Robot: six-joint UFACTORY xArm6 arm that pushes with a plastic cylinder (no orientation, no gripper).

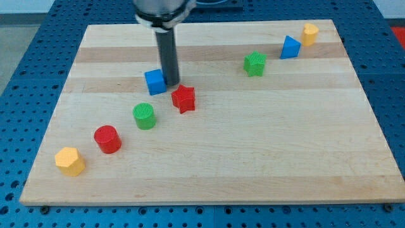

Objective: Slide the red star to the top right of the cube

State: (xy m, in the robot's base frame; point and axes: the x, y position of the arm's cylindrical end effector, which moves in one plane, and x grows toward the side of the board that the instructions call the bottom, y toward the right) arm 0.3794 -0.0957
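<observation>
Red star [183,98] is lying just lower right of the blue cube [154,82]. My tip [171,84] is moving, against the cube's right side and not touching the star; no claw is showing. Light and rigid, it is probably sliding easily when pushed low on its lower side.

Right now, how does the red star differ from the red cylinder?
The red star has pointed arms; the red cylinder is round with a flat top. The red star lies near the board's middle, just below my tip and beside the blue cube; the red cylinder sits toward the view's bottom left, far from my tip. Both are red.
</observation>
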